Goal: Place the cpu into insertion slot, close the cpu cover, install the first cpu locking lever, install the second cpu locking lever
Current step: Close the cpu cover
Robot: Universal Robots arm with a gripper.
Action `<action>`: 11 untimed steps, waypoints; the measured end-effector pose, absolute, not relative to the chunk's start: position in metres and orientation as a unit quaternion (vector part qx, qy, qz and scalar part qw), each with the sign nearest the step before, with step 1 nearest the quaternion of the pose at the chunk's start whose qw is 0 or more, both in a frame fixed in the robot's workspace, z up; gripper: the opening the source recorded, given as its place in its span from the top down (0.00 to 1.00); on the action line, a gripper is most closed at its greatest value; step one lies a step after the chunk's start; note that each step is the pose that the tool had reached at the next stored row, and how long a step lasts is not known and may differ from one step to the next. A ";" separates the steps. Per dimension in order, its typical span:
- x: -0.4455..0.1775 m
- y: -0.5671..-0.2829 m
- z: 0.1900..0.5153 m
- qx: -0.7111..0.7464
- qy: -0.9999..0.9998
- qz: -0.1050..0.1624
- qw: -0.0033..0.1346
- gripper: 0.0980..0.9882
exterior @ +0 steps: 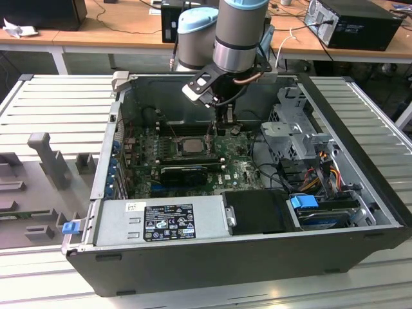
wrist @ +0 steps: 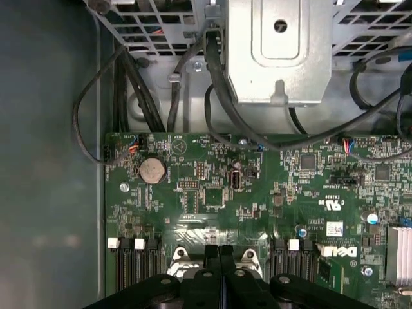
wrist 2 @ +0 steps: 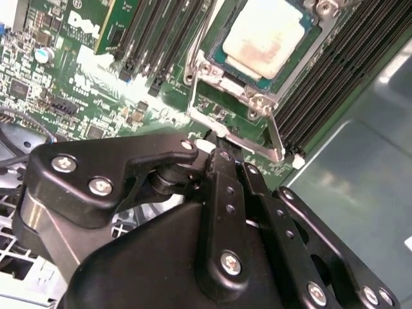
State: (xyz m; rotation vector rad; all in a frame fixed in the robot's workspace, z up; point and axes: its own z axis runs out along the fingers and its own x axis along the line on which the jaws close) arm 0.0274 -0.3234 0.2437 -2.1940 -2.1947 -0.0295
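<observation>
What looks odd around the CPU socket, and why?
The cpu lies square in place, but its metal top bears a blotchy pale smear instead of a clean face. A thin locking lever juts at an angle beside it, close to the gripper. Nothing looks spilled or broken.

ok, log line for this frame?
pale silver square cpu seated | dark-grey metal cover frame down over it | black tool shut beside silver wire lever

Room above insertion slot (exterior: 174, 147) apparently open; black card (exterior: 183, 172) just beside; drive cage (exterior: 293, 123) on exterior view's right.
</observation>
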 end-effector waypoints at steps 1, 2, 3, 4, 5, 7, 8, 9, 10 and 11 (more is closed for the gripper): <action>0.026 -0.323 0.244 -0.707 -0.707 -0.009 0.019 0.99; 0.025 -0.323 0.243 -0.707 -0.707 -0.010 0.019 0.99; 0.023 -0.323 0.243 -0.707 -0.707 -0.010 0.019 0.99; 0.022 -0.323 0.243 -0.707 -0.707 -0.009 0.019 0.99; 0.018 -0.323 0.243 -0.707 -0.707 -0.010 0.019 0.99; 0.012 -0.323 0.242 -0.707 -0.707 -0.010 0.019 0.99; 0.009 -0.323 0.241 -0.707 -0.707 -0.010 0.019 0.99; 0.005 -0.323 0.241 -0.707 -0.707 -0.010 0.019 0.99; 0.003 -0.323 0.240 -0.707 -0.707 -0.010 0.019 0.99; 0.001 -0.323 0.239 -0.707 -0.707 -0.010 0.019 0.99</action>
